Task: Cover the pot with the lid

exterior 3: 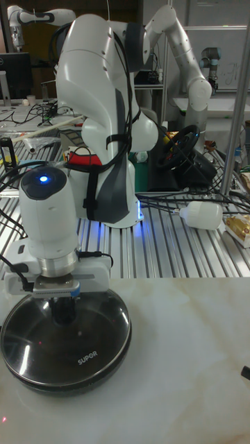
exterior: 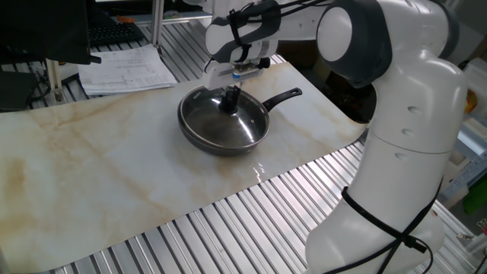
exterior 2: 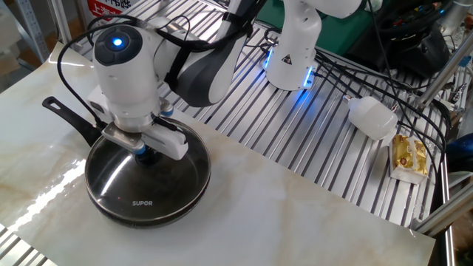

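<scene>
The pot [exterior: 285, 97] is a black frying pan on the marbled board, its long handle [exterior 2: 66, 114] pointing away from the arm's base. The glass lid [exterior: 228, 128] rests on the pot and covers it, with "SUPOR" printed on the glass [exterior 2: 133, 185] [exterior 3: 76, 340]. My gripper [exterior: 229, 99] stands upright over the lid's middle, and its fingers are shut on the black knob [exterior 2: 146, 154] [exterior 3: 64, 309]. The hand hides most of the knob.
The marbled board [exterior: 91, 167] lies on a slatted metal table [exterior: 228, 228]. Papers [exterior: 129, 68] lie behind the pot. A white bulb-shaped object [exterior 2: 372, 117], a yellow packet [exterior 2: 408, 157] and cables sit on the slats near the arm's base [exterior 2: 295, 52].
</scene>
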Robot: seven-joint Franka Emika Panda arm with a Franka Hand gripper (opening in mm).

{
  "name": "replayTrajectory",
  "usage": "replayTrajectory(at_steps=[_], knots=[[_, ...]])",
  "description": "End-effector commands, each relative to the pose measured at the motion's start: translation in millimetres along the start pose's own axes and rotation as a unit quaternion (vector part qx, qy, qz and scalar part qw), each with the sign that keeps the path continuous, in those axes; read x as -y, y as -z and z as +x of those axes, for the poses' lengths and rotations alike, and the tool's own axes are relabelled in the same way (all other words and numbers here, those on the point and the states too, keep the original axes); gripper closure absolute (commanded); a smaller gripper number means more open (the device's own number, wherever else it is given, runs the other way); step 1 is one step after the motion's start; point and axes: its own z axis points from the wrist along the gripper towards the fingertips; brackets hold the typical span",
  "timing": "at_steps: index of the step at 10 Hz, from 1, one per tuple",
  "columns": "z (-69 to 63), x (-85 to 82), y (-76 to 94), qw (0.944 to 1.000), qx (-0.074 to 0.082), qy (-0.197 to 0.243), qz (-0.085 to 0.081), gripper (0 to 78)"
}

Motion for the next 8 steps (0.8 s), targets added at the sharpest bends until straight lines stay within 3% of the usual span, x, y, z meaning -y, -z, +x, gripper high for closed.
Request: replayTrajectory(at_steps=[1,8], knots=[[-1.9,0.8,3.5,1.0,0.005,-0.001,0.0,76.4],[-3.1,-2.0,4.5,1.0,0.007,-0.002,0.0,76.4]])
